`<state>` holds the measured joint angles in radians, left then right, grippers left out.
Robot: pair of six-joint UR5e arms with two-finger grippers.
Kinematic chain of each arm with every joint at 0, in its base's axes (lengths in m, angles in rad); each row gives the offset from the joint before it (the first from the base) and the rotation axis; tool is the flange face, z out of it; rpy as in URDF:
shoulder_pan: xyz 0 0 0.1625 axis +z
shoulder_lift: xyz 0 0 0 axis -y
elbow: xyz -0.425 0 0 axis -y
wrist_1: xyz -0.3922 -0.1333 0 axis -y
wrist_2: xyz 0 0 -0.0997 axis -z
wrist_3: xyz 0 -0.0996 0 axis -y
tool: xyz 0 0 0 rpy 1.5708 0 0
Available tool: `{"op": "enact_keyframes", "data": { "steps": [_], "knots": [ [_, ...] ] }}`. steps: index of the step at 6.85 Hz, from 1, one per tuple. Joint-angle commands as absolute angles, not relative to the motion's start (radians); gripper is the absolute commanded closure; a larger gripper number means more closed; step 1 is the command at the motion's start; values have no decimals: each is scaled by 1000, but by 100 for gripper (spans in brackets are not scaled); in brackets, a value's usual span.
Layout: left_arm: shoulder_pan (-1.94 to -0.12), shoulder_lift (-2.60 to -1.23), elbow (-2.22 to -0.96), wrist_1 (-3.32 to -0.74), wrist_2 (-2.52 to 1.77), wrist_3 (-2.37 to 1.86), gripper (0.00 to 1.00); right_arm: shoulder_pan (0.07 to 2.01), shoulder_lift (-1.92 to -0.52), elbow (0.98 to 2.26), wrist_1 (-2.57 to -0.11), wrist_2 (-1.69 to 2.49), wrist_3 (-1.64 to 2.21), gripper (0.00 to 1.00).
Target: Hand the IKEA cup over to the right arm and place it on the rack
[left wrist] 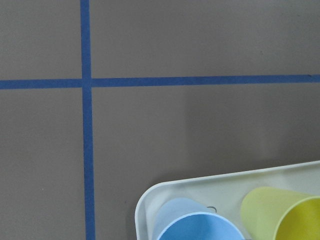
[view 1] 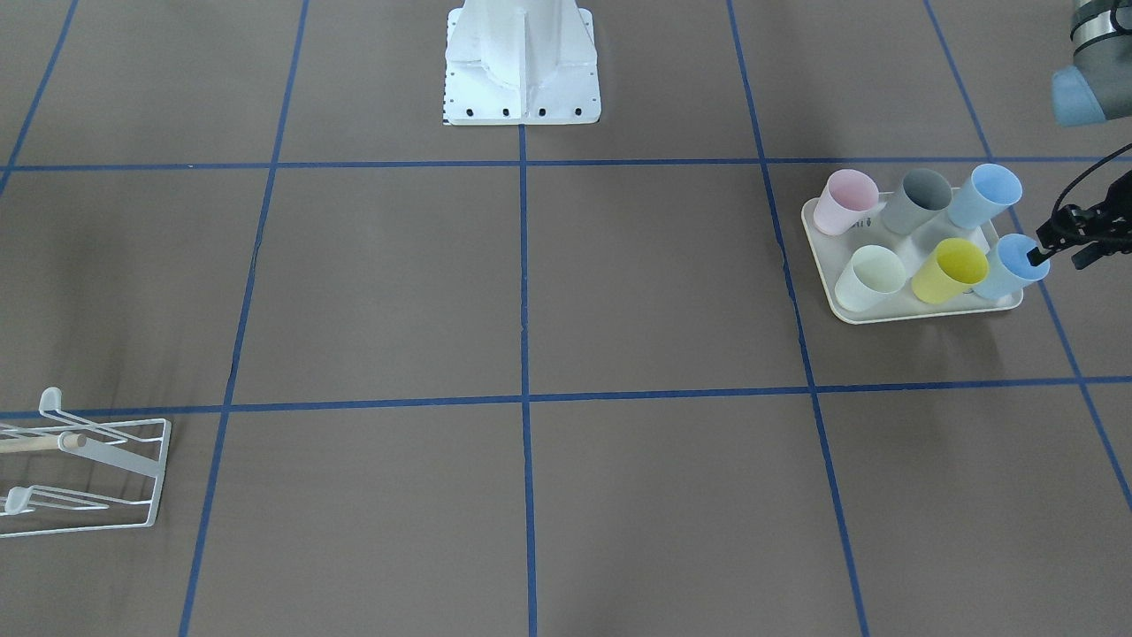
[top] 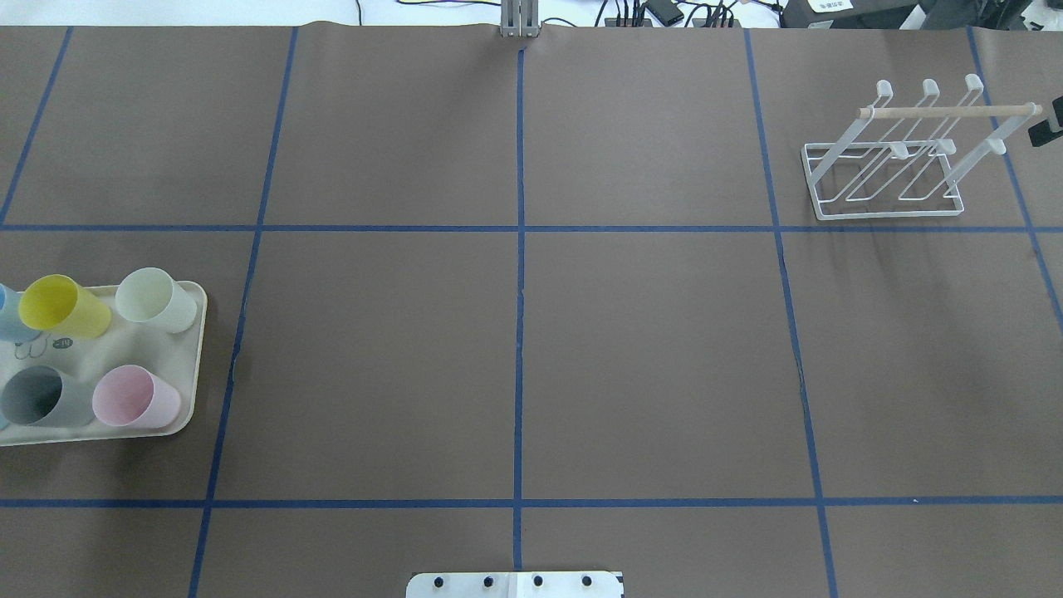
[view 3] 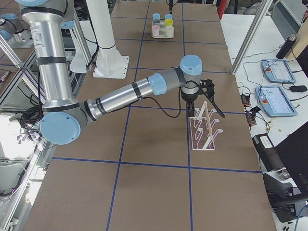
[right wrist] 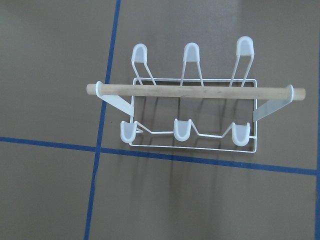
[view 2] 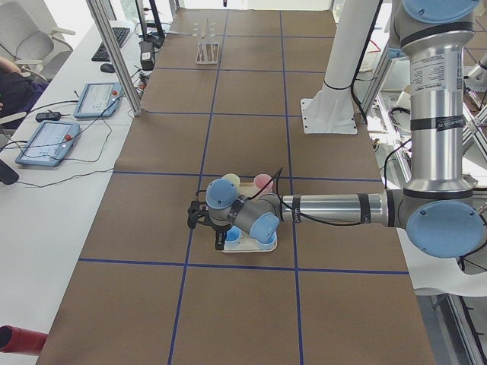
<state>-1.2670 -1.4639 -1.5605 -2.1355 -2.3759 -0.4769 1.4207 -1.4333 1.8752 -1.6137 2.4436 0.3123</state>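
Several pastel IKEA cups stand on a cream tray (view 1: 920,311). At the tray's outer front corner is a light blue cup (view 1: 1008,265), which also fills the bottom of the left wrist view (left wrist: 197,226). My left gripper (view 1: 1057,257) hangs at that cup's rim, open, with one fingertip (view 1: 1035,257) at the rim and the other outside it. The white wire rack (top: 897,158) with its wooden rod stands far across the table. My right gripper (top: 1045,130) hovers beside the rack (right wrist: 190,115), holding nothing that I can see. It is open.
Pink (view 1: 845,202), grey (view 1: 915,202), a second blue (view 1: 983,195), pale green (view 1: 871,276) and yellow (view 1: 951,270) cups share the tray. The white robot base (view 1: 522,71) stands at mid table edge. Brown paper with blue tape lines lies between tray and rack.
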Motion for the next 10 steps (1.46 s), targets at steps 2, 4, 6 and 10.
{"op": "enact_keyframes", "data": {
  "steps": [2, 4, 6, 10],
  "knots": [
    [-1221, -1460, -1543, -2135, -2347, -474, 28, 1419, -1427, 1871, -1614, 2464, 313, 0],
    [-1221, -1454, -1522, -2132, -2349, -398, 61, 1414, -1425, 1871, -1614, 2464, 313, 0],
    [-1223, -1450, -1526, -2132, -2349, -397, 98, 1411, -1425, 1873, -1615, 2464, 313, 0],
    [-1346, -1408, -1685, -2036, -2349, -396, 100, 1411, -1411, 1896, -1608, 2494, 318, 0]
  ]
}}
